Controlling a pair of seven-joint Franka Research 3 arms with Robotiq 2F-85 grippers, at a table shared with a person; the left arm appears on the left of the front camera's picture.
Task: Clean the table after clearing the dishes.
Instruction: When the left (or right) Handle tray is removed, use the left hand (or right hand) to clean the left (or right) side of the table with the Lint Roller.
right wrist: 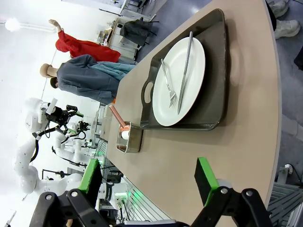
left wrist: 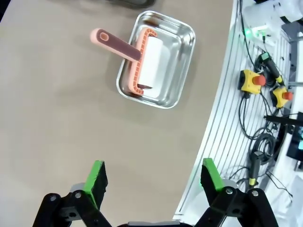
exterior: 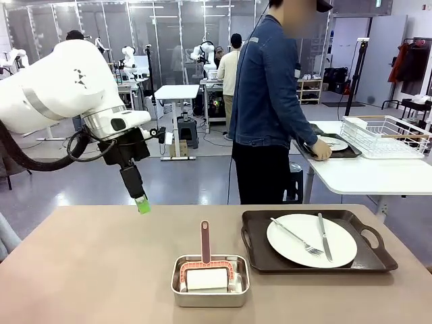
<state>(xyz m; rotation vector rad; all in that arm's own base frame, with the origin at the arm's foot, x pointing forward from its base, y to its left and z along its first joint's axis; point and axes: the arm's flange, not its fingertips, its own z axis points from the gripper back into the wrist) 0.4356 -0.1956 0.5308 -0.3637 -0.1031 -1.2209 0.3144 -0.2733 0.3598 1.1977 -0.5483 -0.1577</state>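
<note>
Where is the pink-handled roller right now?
In the front view, the roller sits in the steel pan on the table, near its front edge, left of the dark tray.

Roller (exterior: 205,244) in pan (exterior: 209,300) on table (exterior: 88,270), plate (exterior: 283,247) on tray (exterior: 256,260) to its right

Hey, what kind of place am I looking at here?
Probably a robotics lab staged for a dining task: a white robot arm hangs over the table, yellow emergency-stop boxes and loose cables lie beside it, and a plate sits on a tray.
</note>
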